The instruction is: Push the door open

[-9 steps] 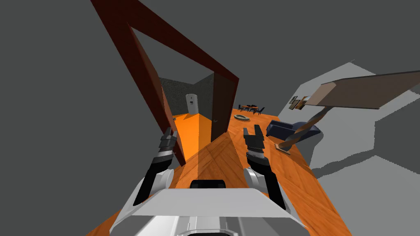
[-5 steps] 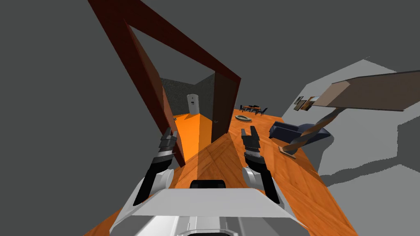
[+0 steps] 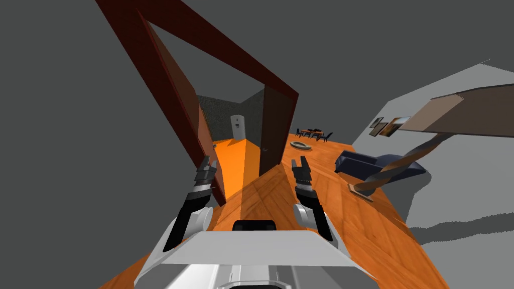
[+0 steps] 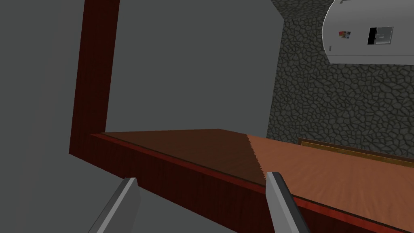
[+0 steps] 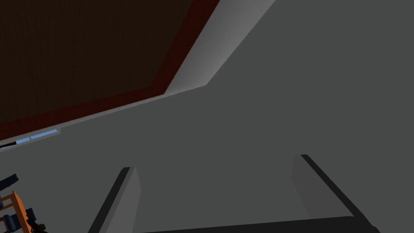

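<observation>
Fingers on the left gripper (image 3: 206,164) are spread wide with nothing between them; same on the right gripper (image 3: 300,165).

Left gripper is low at the left side of the doorway, tips just beside the door (image 3: 193,123). Can't tell from the head view whether they touch it. In the left wrist view the two fingers (image 4: 130,194) bracket the dark red door frame (image 4: 91,81), and the brown door face runs on past them toward the white fridge (image 4: 364,36) in the far room. Right gripper hangs over the orange floor (image 3: 361,221) in front of the opening's right side, pointed at grey wall (image 5: 283,81), apart from everything.

Door state: leaf is swung well inward, apparently hinged on the left, and you can see straight through. I'd call the push mostly done, maybe a last bit of swing left.

For the rest:
- Contact belongs on the flat brown face, not the frame. The gripper lines up close to the hinge side, so leverage looks poor; move it toward the free edge.
- Use both tips or the flat of a finger. A single thin tip could slip, or wedge between leaf and frame.
- Drive from the base, arm stiff, slow.
- Check right-arm clearance against the dark panel (image 3: 273,130) on the opening's right side.
</observation>
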`<state>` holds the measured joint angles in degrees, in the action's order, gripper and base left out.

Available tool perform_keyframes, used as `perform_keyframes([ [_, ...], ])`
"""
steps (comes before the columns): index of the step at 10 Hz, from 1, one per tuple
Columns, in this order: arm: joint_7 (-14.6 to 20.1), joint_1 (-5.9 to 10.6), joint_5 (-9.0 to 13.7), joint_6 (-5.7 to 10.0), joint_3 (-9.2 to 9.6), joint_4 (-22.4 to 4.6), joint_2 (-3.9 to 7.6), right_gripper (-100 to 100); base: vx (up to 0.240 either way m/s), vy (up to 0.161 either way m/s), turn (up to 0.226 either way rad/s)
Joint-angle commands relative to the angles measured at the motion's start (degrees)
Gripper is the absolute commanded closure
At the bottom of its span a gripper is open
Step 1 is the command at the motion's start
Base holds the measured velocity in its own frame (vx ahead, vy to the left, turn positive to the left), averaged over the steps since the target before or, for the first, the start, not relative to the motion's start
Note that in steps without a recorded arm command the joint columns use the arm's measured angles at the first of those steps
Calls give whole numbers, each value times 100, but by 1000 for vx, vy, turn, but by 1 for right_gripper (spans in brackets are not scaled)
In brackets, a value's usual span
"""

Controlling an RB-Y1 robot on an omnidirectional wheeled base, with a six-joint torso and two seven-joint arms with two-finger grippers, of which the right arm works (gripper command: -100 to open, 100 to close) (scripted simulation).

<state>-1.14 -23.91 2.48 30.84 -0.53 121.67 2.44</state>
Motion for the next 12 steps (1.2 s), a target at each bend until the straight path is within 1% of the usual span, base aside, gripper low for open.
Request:
perform_keyframes([
  [1, 24, 128, 7, 36, -4, -258, 36, -100, 79, -63, 76],
  [4, 56, 307, 5, 119, 31, -704, 86, -100, 82, -59, 77],
  [10, 132, 732, 1, 318, 112, -1718, 175, -100, 90, -77, 97],
  [11, 132, 732, 1, 318, 112, -1765, 175, -100, 44, -56, 26],
  [12, 145, 808, 0, 353, 127, -1955, 189, -100, 48, -47, 57],
])
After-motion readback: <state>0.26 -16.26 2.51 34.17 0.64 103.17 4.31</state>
